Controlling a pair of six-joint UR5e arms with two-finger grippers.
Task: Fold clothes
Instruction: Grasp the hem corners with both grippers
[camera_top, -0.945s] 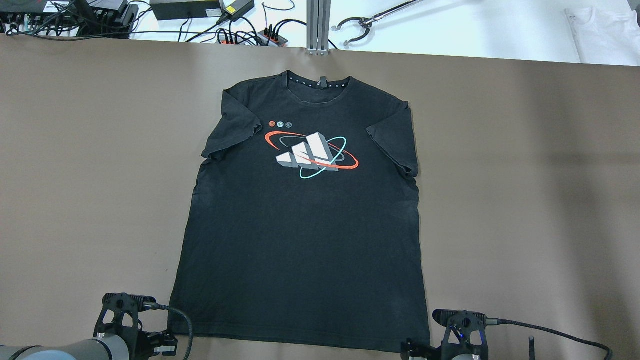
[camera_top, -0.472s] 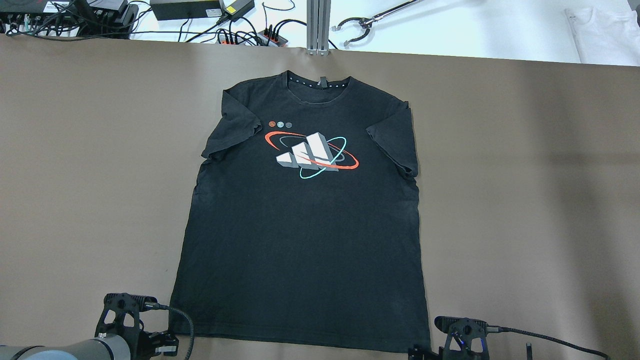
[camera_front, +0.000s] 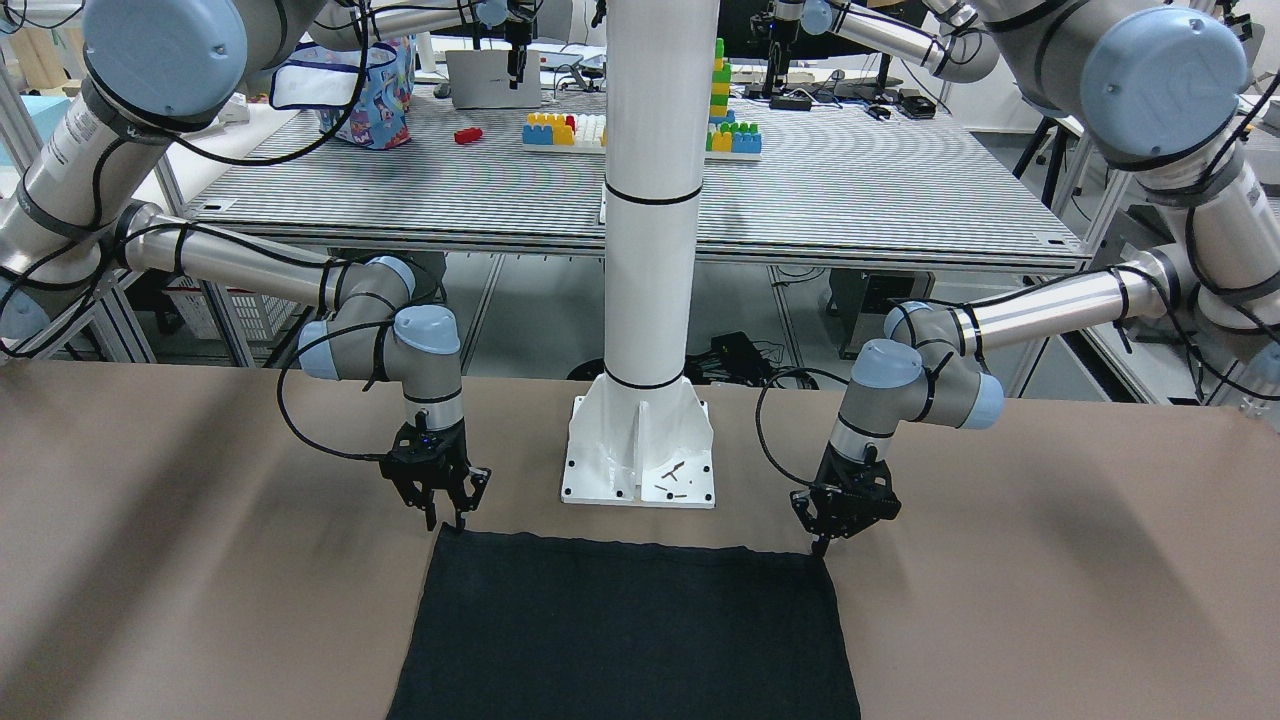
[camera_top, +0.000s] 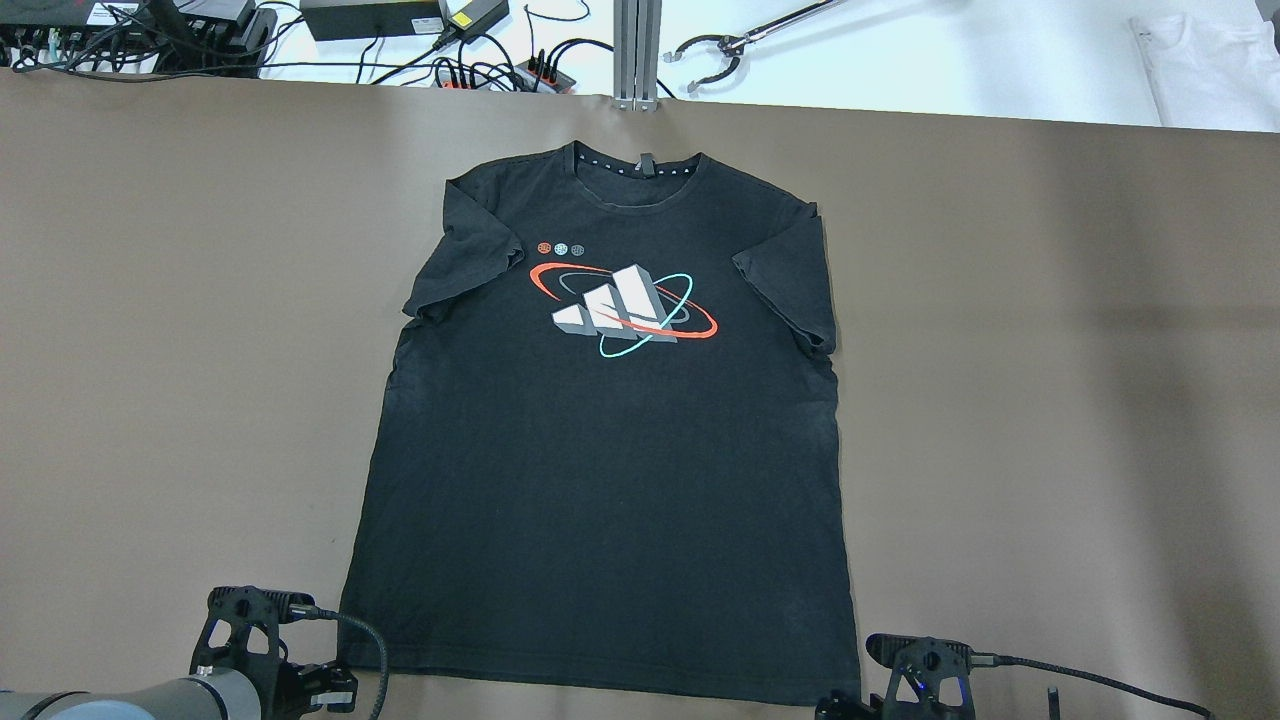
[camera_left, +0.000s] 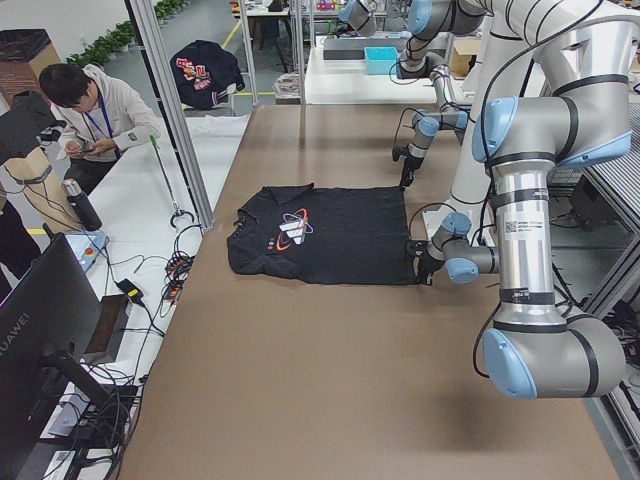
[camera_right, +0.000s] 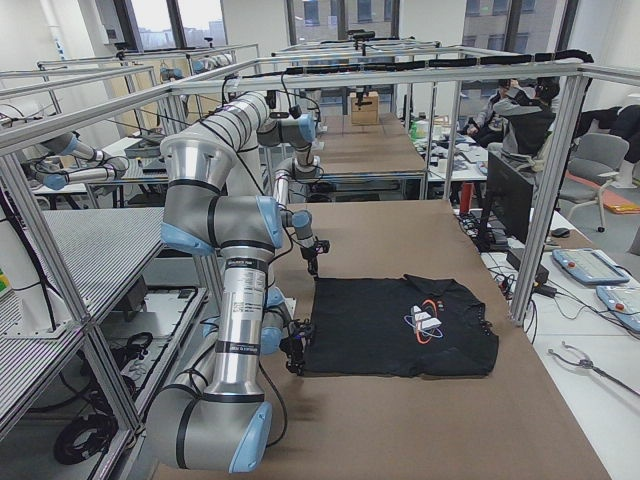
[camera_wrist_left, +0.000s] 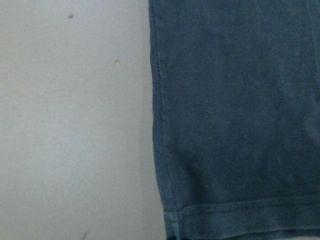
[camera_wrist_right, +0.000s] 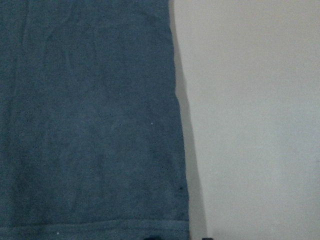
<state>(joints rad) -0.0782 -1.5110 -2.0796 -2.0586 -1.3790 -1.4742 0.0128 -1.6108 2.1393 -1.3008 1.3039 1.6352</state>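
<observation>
A black T-shirt (camera_top: 610, 480) with a white, red and teal print lies flat on the brown table, collar far from me and hem near me. It also shows in the front view (camera_front: 620, 630). My left gripper (camera_front: 822, 540) is shut on the hem's left corner, which the left wrist view (camera_wrist_left: 235, 115) shows close up. My right gripper (camera_front: 448, 520) hangs open just above the hem's right corner, which the right wrist view (camera_wrist_right: 85, 115) shows close up. The right one holds nothing. In the overhead view both grippers (camera_top: 330, 690) (camera_top: 850, 708) sit at the bottom edge.
The white pole's base plate (camera_front: 640, 465) stands between my arms, just behind the hem. Past the table's far edge lie cables (camera_top: 450, 60), a grabber tool (camera_top: 720, 50) and a white garment (camera_top: 1200, 70). A person (camera_left: 90, 110) sits beyond that end.
My right gripper has shifted slightly toward the overhead view's bottom edge. The left gripper and the shirt have hardly moved.
</observation>
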